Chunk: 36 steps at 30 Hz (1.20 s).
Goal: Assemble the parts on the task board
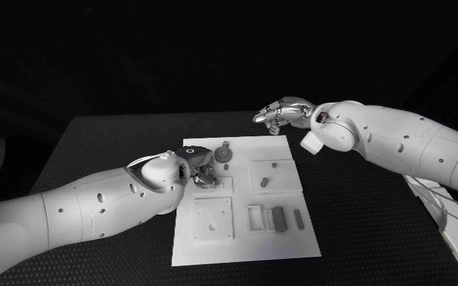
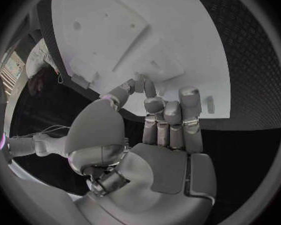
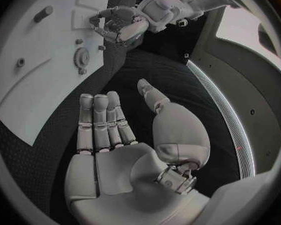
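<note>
The white task board lies mid-table. On it are a dark gear, a short peg, a grey block and a thin bar. My left hand is over the board's left side, next to the gear. Its fingertips are bunched with the thumb, touching the edge of a raised square plate. Whether a small part sits between them is hidden. My right hand hovers past the board's far right corner with its fingers spread and its palm empty. It faces the gear and the left hand.
A square plate with holes and an open rectangular frame sit on the near half of the board. The black table surrounds the board on all sides. A white fixture lies at the table's right edge.
</note>
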Tool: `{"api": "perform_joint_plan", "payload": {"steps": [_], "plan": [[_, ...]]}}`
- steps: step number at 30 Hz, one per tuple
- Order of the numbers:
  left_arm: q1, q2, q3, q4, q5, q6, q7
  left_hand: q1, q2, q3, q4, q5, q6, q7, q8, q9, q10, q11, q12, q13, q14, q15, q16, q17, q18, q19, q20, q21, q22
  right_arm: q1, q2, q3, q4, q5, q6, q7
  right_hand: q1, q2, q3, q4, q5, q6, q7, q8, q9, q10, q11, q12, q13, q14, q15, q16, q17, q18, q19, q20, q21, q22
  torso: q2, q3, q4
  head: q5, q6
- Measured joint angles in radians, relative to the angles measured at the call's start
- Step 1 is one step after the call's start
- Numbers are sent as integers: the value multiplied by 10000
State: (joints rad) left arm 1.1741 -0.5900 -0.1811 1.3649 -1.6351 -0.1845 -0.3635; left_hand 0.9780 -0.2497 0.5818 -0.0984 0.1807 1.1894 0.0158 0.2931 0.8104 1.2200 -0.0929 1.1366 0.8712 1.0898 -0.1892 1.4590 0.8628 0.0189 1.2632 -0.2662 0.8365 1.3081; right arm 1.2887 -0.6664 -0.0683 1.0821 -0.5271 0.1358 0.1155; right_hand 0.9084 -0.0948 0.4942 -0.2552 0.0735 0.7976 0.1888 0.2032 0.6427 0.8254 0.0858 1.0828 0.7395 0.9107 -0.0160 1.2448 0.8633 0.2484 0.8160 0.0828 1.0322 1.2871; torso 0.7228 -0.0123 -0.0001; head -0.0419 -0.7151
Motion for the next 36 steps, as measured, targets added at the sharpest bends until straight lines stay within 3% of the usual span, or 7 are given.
{"api": "perform_joint_plan", "payload": {"steps": [14,15,17,36], "plan": [[-15,-21,-2,9,22,-20,-91,-210,-240,-155,387,3,-43,25,0,39,-1,-1,0,29,-7,8,0,-10,1,-1,2,-39,-2,0,1,0,-4,0,0,1,0,0,0,0,0,-15,-19,0,0,0,0,0,-9,4,4,0,0,0,0,0,0,0,1,2,-10,-15,-2],[-17,-25,-2,9,24,-18,-97,-237,-232,-386,362,267,-53,16,0,70,-39,35,0,53,-7,8,0,-9,3,-1,1,-39,-2,0,1,0,-4,0,0,1,0,0,0,0,0,-14,-20,0,0,0,0,0,-9,4,5,0,1,0,0,0,0,0,1,2,-10,-16,-3],[-21,-30,-3,8,35,-14,-112,-339,-130,-705,285,473,-85,33,0,110,-91,15,0,75,-28,-12,0,-10,3,-22,-19,-39,-2,0,0,0,-4,0,0,1,0,0,0,0,0,-13,-22,0,1,0,0,0,-9,5,5,0,0,0,0,0,0,0,1,2,-10,-19,-8],[-30,-109,6,74,321,-11,-165,-466,-136,-876,322,486,-123,15,0,118,-96,14,0,83,-58,-11,0,-9,2,-55,-20,-74,-4,0,4,0,-14,0,1,2,0,0,0,0,0,22,-17,0,1,0,0,0,-17,9,9,0,-8,0,0,0,0,0,1,-3,2,-41,-19]]}}
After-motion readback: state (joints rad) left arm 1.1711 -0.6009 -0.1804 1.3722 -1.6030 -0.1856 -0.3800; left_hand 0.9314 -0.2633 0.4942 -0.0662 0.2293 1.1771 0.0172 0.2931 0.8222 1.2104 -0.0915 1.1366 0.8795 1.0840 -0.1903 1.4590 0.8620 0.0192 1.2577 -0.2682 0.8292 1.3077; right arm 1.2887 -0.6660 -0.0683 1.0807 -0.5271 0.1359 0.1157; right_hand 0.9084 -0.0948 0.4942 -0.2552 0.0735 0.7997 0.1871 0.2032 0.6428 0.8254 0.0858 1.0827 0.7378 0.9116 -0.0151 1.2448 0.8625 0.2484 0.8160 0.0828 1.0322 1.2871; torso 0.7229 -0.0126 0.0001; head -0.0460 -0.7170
